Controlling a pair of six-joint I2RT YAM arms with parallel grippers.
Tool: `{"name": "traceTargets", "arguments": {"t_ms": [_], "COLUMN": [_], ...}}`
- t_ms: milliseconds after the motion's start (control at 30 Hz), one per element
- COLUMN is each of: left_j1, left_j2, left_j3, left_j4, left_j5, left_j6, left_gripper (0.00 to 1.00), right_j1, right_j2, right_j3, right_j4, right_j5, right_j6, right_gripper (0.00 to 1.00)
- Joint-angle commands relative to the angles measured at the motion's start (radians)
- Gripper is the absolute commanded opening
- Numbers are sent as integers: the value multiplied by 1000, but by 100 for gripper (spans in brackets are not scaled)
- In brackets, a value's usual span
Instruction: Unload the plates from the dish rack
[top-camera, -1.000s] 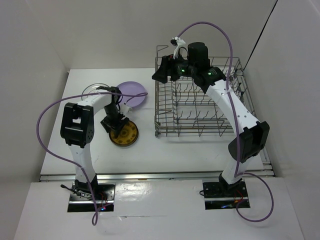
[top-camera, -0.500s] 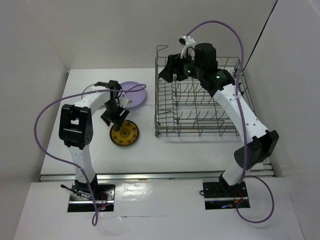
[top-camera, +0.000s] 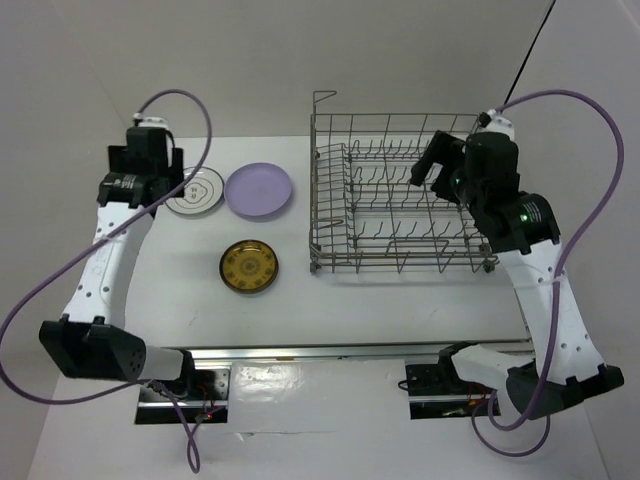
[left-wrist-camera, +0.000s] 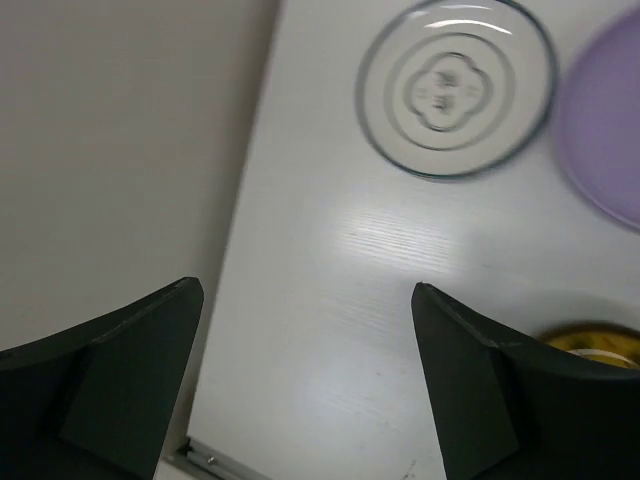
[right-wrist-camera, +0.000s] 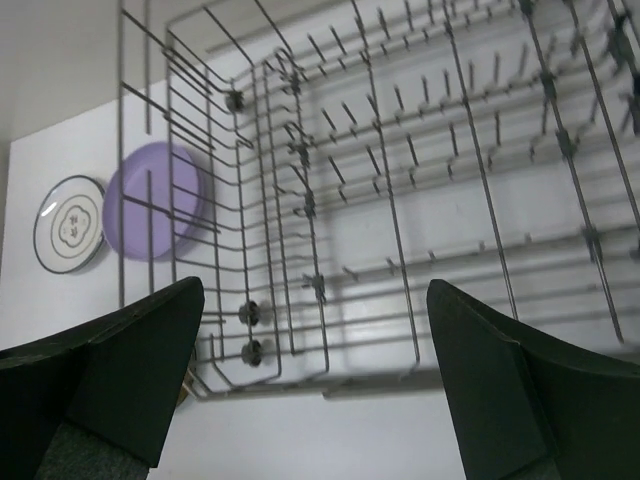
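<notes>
Left of the dish rack, three plates lie flat on the white table. A white plate with a dark motif is farthest left, a lavender plate sits just beside it on its right, and a mustard-yellow patterned plate lies nearer, apart from both. The rack stands on the right half of the table, tines upright. By the table's far left edge, the left gripper hangs with its jaws spread wide, nothing between them. The right gripper hovers above the rack's right part, jaws likewise spread and holding nothing.
</notes>
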Motion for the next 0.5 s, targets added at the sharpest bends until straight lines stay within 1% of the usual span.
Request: {"name": "traceTargets", "arguments": {"t_ms": [0,33,100,133,167,200,233,267,367,467], "left_j1": [79,95,141,158,175,191,223,254,276,288], "left_j2": [-67,-80,-123,-139,-154,-171,-208,-228,-335,-441], "left_j3": [-53,-68,-129,-156,-182,-205,-243,-272,-321,-355], "left_j4": [-40,-89,-129,-140,-140,-152,-152,-177,-177,-186], "left_j5": [-253,-309,-379,-453,-488,-518,-555,-555,-546,-558], "left_j6": [-67,-67,-76,-77,-66,-66,-66,-66,-9,0], "left_gripper": [100,100,100,100,100,100,100,100,100,100], "right_j1": [5,5,5,5,5,5,5,5,-4,-4], "right_j2": [-79,-95,-119,-119,-119,-128,-129,-139,-139,-161], "right_j3": [-45,-71,-83,-83,-83,-68,-68,-68,-57,-57], "right_j4": [-189,-189,-233,-256,-285,-345,-368,-405,-482,-482], "right_j5": [115,86,55,55,46,66,78,112,176,179], "right_j6": [161,161,161,181,199,219,242,243,270,266], "right_gripper": [100,100,100,100,100,100,100,100,100,100]}}
